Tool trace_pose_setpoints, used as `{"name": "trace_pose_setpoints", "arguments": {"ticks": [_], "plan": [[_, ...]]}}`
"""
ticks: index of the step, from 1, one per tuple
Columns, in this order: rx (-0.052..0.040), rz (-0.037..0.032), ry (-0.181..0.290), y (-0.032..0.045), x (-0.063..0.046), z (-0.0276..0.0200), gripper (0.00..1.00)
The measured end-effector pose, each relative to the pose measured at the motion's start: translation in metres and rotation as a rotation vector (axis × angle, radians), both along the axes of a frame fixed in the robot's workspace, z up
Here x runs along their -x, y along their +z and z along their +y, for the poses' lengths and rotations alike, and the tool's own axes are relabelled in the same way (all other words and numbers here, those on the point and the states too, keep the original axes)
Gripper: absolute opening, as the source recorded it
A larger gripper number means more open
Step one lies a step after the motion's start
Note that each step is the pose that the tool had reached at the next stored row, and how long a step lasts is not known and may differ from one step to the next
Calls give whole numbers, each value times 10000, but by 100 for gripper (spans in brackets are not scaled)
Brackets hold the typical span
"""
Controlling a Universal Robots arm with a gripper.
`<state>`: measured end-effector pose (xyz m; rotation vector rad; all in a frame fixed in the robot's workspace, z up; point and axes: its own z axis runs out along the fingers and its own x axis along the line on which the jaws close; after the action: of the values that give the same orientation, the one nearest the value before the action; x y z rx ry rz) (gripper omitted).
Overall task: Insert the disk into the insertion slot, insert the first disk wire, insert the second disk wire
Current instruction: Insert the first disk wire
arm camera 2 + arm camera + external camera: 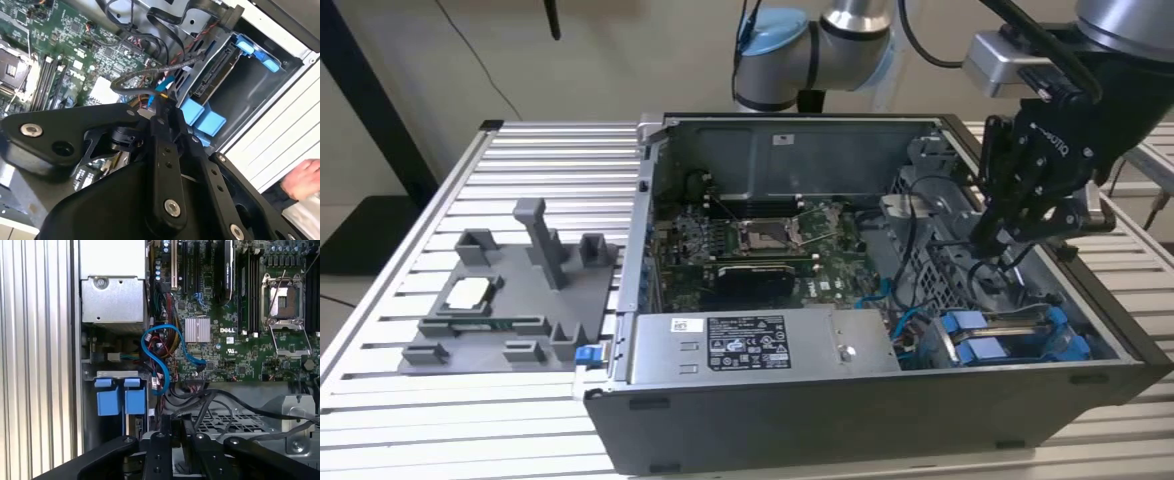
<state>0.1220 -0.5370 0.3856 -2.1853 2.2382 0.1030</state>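
Observation:
The disk (216, 72) sits inside the insertion slot (116, 374) of the grey drive cage, its connector edge bare and its blue carrier frame (255, 50) around it. In the exterior view the blue carriers (1014, 338) lie at the case's right front corner. My gripper (997, 240) hangs just above the cage, fingers drawn together. In the second wrist view the gripper (159, 106) pinches a black disk wire (135, 75) that loops to a blue plug (163, 85), a short way from the disk's connector. The fingers (159, 450) stand close beside the black cables.
The open computer case (854, 420) rests on a slatted metal table (534, 160). Inside are the motherboard (240, 340), the power supply (761, 345) and a blue data cable (165, 355). A grey fixture plate (507, 300) lies at the exterior view's left. A person's hand (305, 180) shows beyond the case.

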Motion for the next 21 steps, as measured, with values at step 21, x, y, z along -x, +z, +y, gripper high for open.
{"name": "trace_pose_setpoints", "arguments": {"ticks": [21], "plan": [[212,0,0,-101,-97,-6,19]]}}
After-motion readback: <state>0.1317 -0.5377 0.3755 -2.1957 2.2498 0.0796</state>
